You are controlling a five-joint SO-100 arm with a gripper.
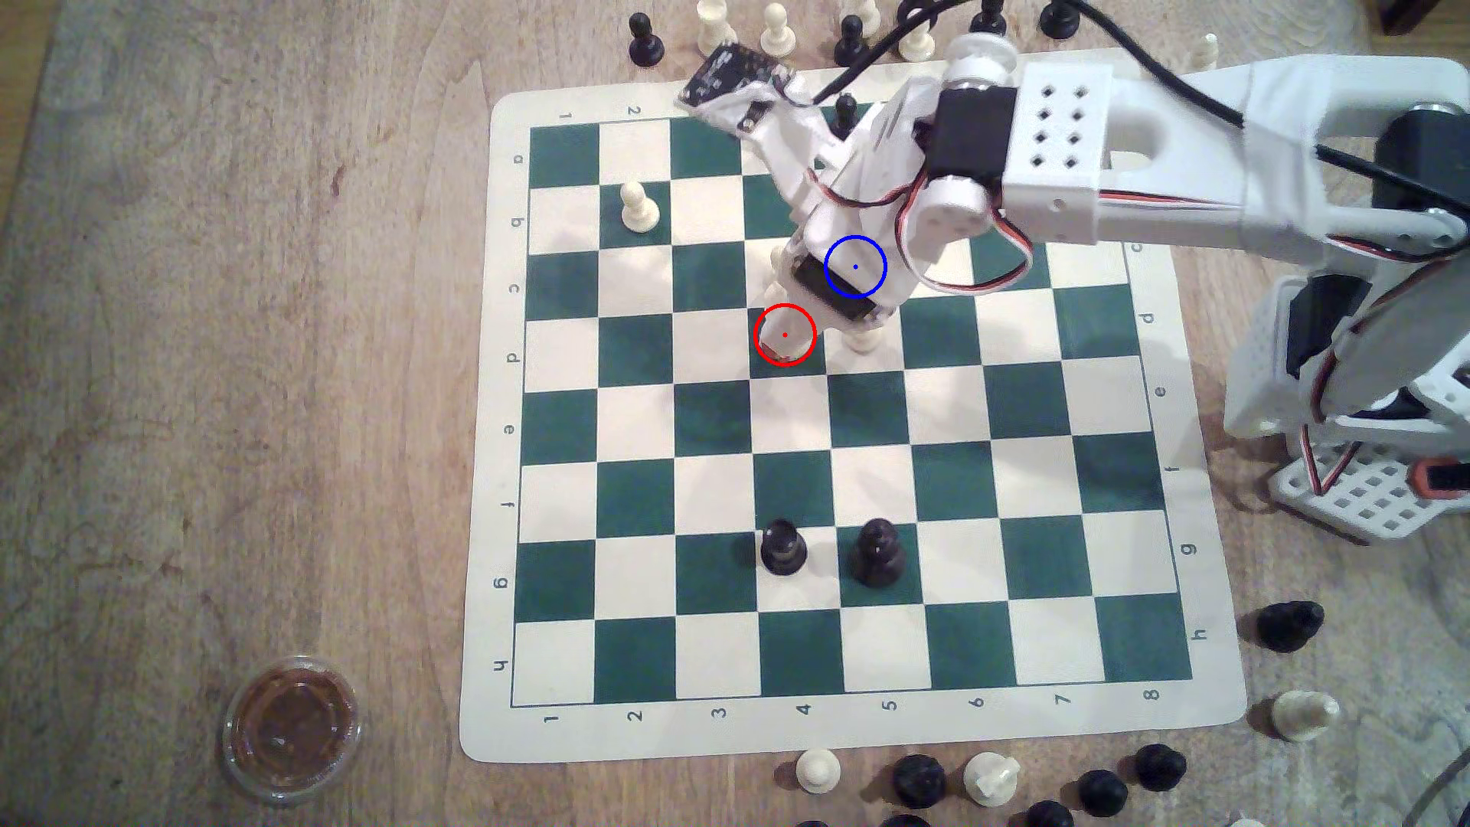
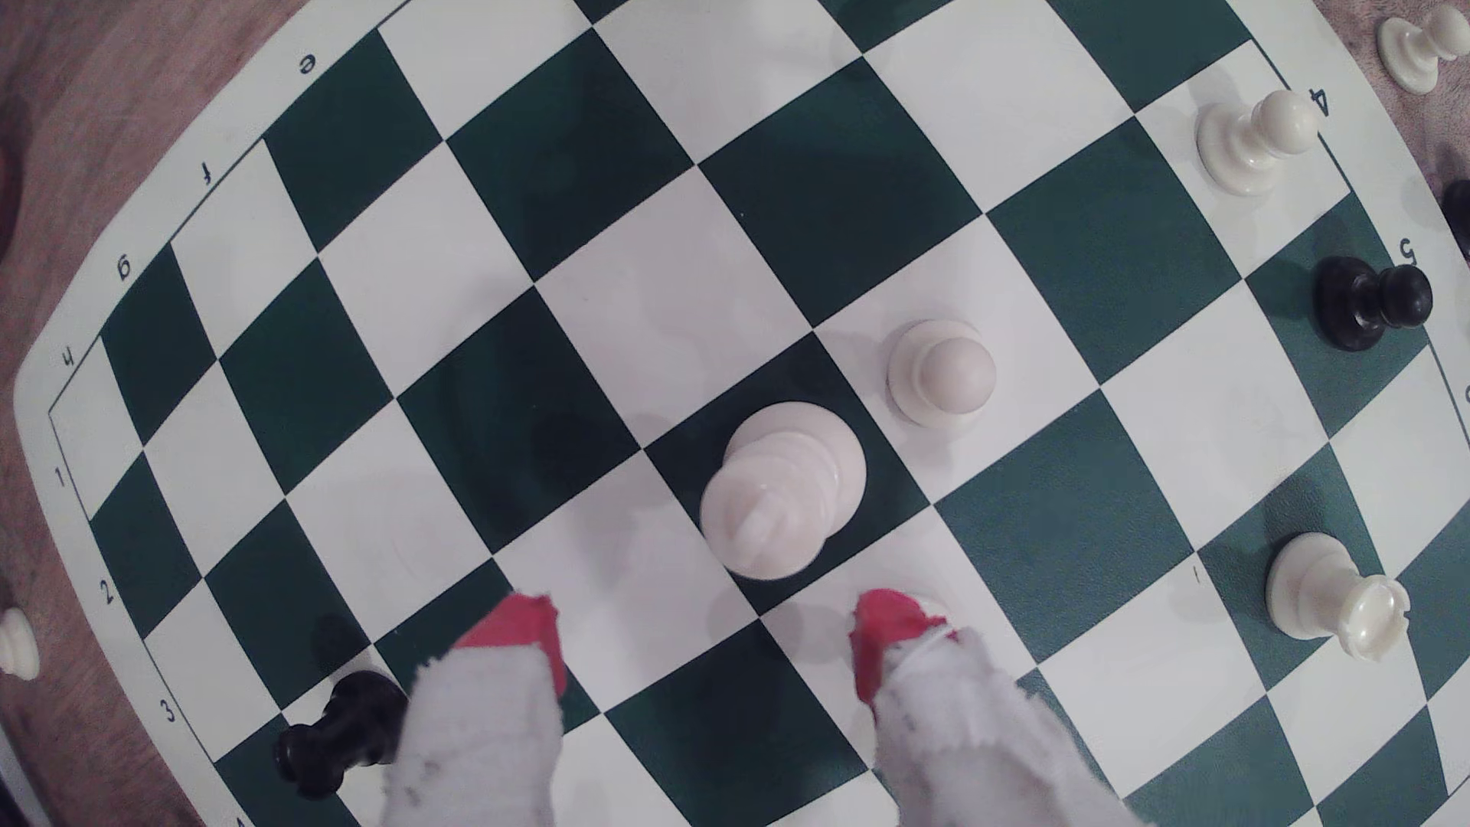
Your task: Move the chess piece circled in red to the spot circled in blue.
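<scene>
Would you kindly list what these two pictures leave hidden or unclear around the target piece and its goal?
- Exterior view: the tall cream-white piece circled in red is mostly covered by the white arm; its tip is hidden.
- Exterior view: the blue-ringed spot is drawn over the arm, so the square beneath is unseen.
- Wrist view: the open red-tipped gripper is cut off by the frame edge.
- Exterior view: a cream piece under the arm is unidentifiable.

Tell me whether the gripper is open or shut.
Open. In the wrist view the gripper has its two red fingertips spread wide apart, nothing between them; the tall white piece stands upright just beyond.
</scene>
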